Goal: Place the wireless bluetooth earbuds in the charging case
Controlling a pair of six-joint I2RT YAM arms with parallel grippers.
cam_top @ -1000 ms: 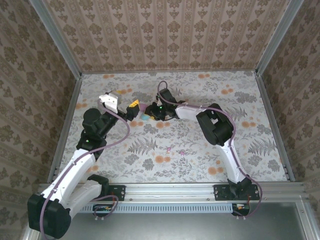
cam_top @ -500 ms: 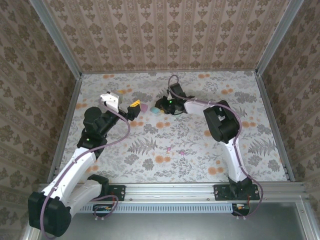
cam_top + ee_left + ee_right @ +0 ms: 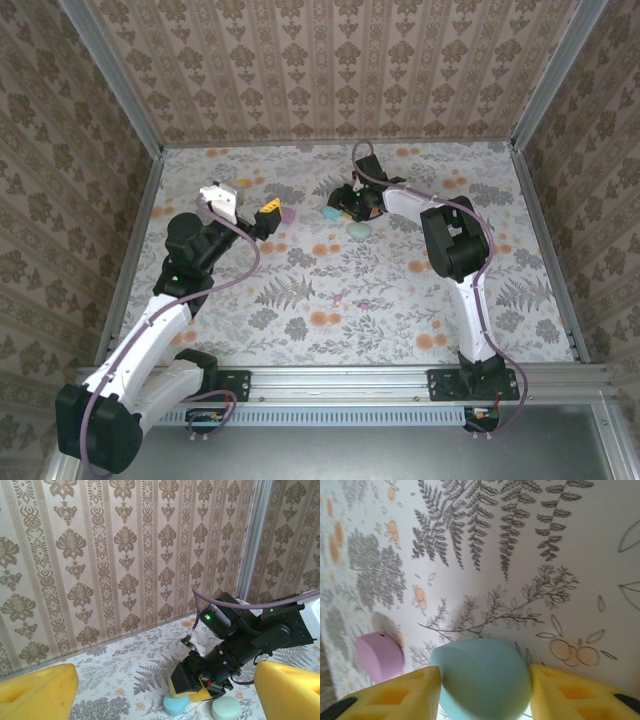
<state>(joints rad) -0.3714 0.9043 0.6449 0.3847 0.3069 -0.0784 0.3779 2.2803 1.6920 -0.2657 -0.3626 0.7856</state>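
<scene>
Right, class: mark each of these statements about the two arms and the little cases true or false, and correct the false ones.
1. The left gripper stands open and holds nothing. True.
2. The light blue case sits between the fingers of the right gripper. True.
3. The pink case lies at the near edge, by the arm bases. False: it lies toward the far side of the table, just beyond the left gripper.
4. The mint case is stacked on the pink case. False: it rests on the table beside the right gripper, apart from the pink one.
</scene>
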